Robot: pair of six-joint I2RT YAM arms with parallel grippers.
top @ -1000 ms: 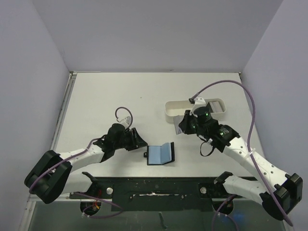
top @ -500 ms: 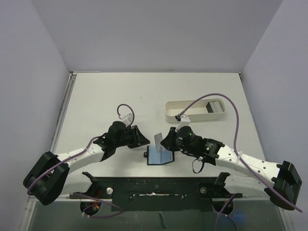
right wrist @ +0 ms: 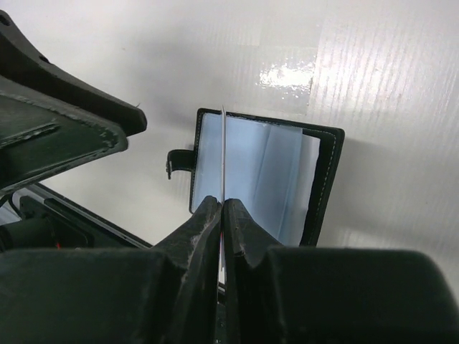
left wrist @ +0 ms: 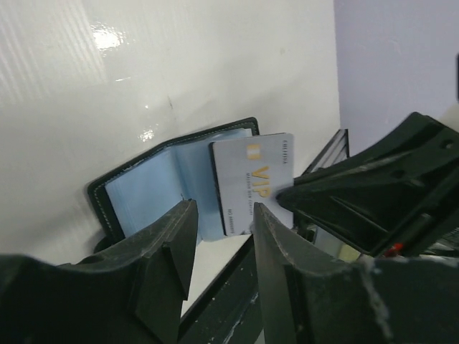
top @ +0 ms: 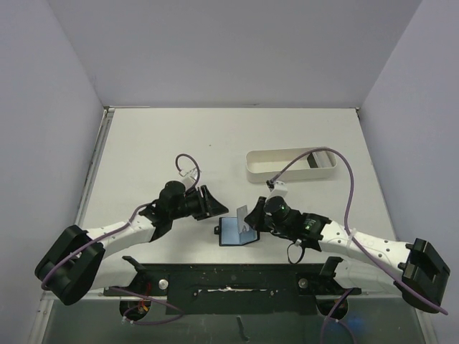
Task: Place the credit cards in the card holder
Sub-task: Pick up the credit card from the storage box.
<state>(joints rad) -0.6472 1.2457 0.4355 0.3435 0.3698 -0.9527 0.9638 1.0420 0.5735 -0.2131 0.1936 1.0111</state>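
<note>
The black card holder (top: 238,231) lies open near the table's front edge, its bluish pockets facing up. It also shows in the left wrist view (left wrist: 154,197) and the right wrist view (right wrist: 272,168). My right gripper (top: 252,219) is shut on a grey credit card (top: 242,214) marked VIP (left wrist: 254,183). It holds the card on edge over the holder's middle and right half, seen edge-on in the right wrist view (right wrist: 223,154) between the pressed fingers (right wrist: 222,205). My left gripper (top: 209,203) is open and empty just left of the holder, its jaws apart (left wrist: 221,215).
A long white oval tray (top: 258,163) stands at the back right with a grey card-like piece (top: 314,159) at its right end. A black rail (top: 229,278) runs along the front edge between the arm bases.
My right gripper has carried the card from the white tray down and left to above the open card holder. My left gripper has edged slightly right toward the holder.
</note>
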